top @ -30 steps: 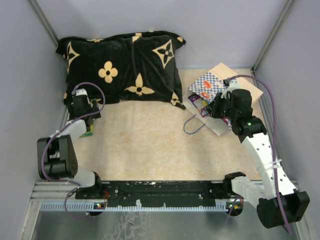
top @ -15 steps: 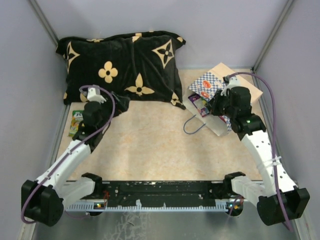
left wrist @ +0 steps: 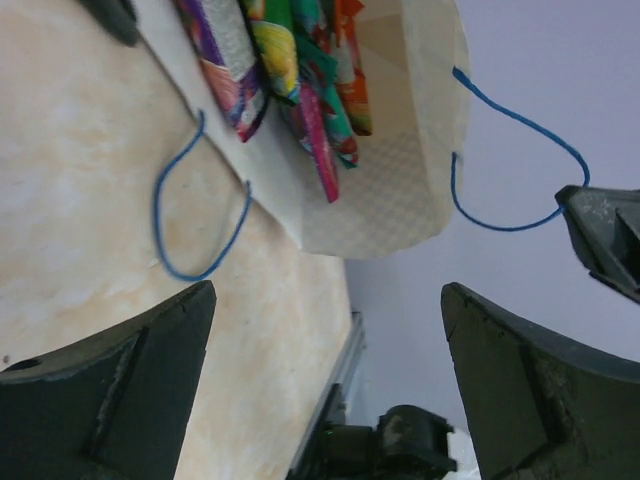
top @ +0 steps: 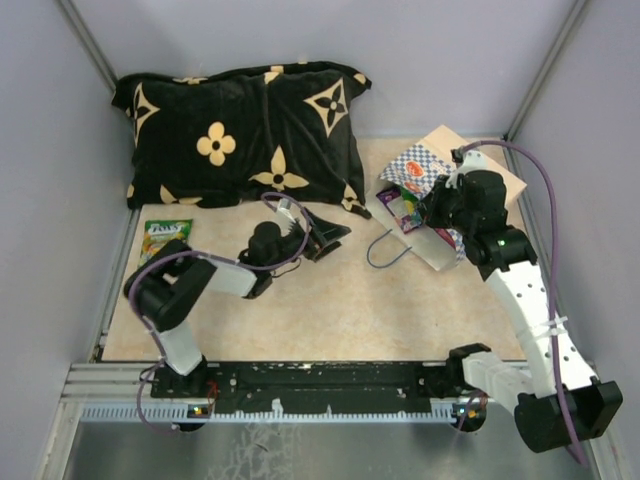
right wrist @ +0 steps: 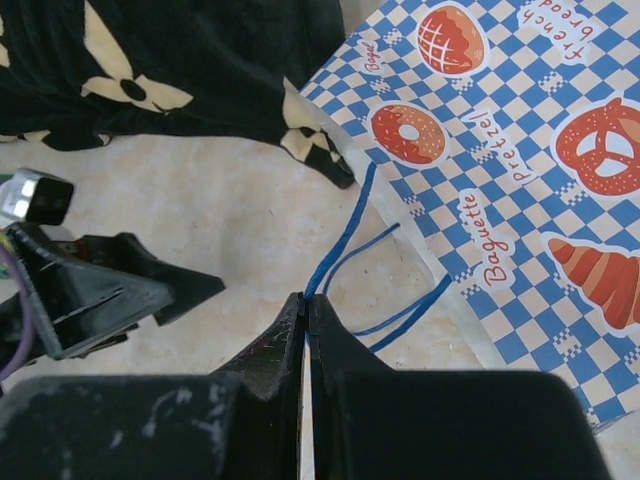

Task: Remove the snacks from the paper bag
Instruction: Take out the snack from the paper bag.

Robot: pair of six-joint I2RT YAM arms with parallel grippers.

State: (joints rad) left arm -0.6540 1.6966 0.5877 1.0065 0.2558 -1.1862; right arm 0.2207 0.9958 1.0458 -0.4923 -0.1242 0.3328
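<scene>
The checkered paper bag [top: 418, 165] lies on its side at the right, its mouth facing the middle of the table. Several glossy snacks [left wrist: 290, 70] in magenta, green, teal and orange lie inside that mouth [top: 405, 208]. One green snack packet [top: 165, 237] lies flat at the far left. My right gripper [right wrist: 308, 305] is shut on the bag's upper blue cord handle [right wrist: 345, 235] and holds it above the mouth [top: 437, 212]. My left gripper [top: 335, 235] is open and empty, pointing at the bag's mouth from a short way off [left wrist: 325, 340]. The lower handle [left wrist: 200, 200] lies on the table.
A black cushion [top: 240, 130] with tan flowers fills the back left, its corner close to the bag. Grey walls close in the left, back and right. The metal rail [top: 300, 385] with the arm bases runs along the near edge.
My left arm has swung from the far left to the middle, now facing the bag. The green packet stays lying at the left. The right gripper keeps its hold on the handle.
</scene>
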